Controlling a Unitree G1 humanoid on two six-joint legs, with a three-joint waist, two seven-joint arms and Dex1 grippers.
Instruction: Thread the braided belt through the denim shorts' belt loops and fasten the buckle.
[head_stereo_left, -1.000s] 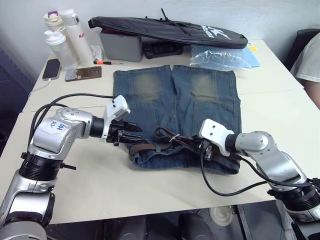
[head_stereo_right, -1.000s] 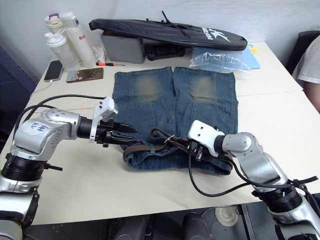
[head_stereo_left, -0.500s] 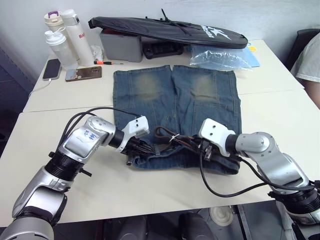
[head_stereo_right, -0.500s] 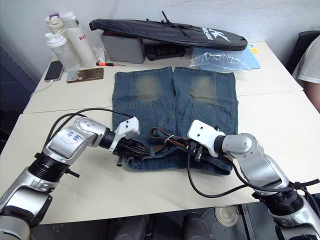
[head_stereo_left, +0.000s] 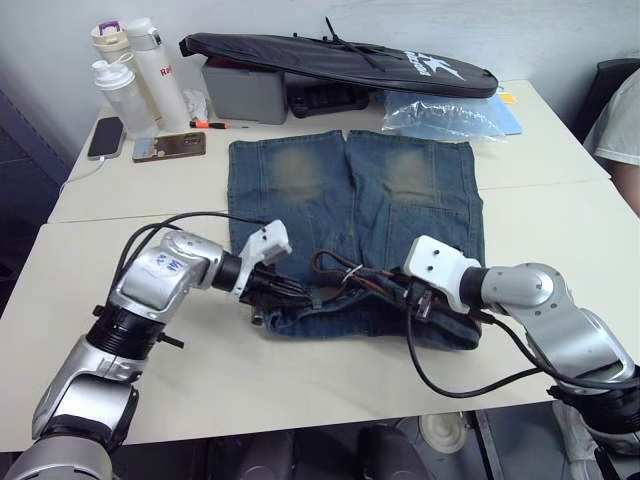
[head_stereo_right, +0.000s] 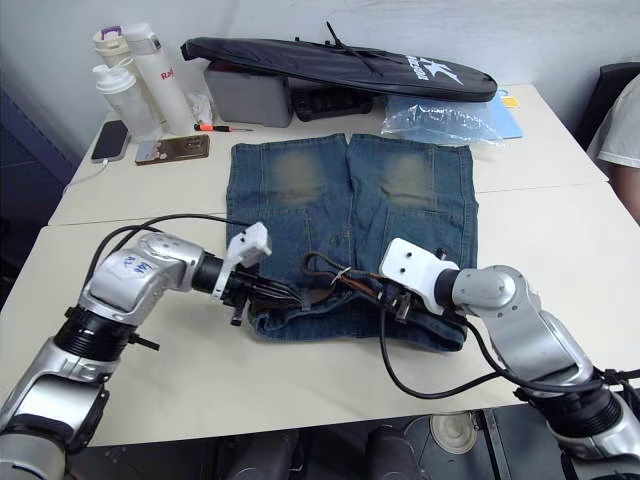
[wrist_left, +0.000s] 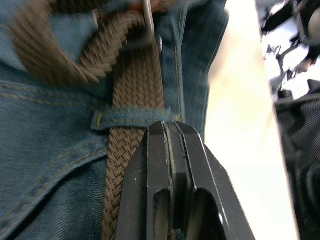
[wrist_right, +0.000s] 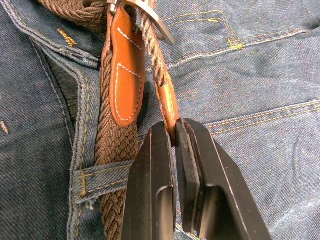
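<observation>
Since a second ago the left gripper (head_stereo_left: 290, 292) has swung in from beside the denim shorts (head_stereo_left: 350, 215) onto their waistband, where its fingers are now pressed together with nothing between them, tip touching a belt loop (wrist_left: 131, 118) that the braided belt (wrist_left: 134, 95) passes under. The right gripper (wrist_right: 174, 134) stays at the waistband's 3 o'clock side, clenched on a thin reddish leather strip of the belt just below the buckle (wrist_right: 145, 12). Both white wrist housings cover much of the waistband from the head views, so the belt's run there is hard to follow. At 12 o'clock on the table (head_stereo_left: 560, 230) lie a long black bag (head_stereo_left: 335, 62) and a clear plastic bag (head_stereo_left: 440, 115); bottles and two phones (head_stereo_left: 165, 146) lie at 10 o'clock.
</observation>
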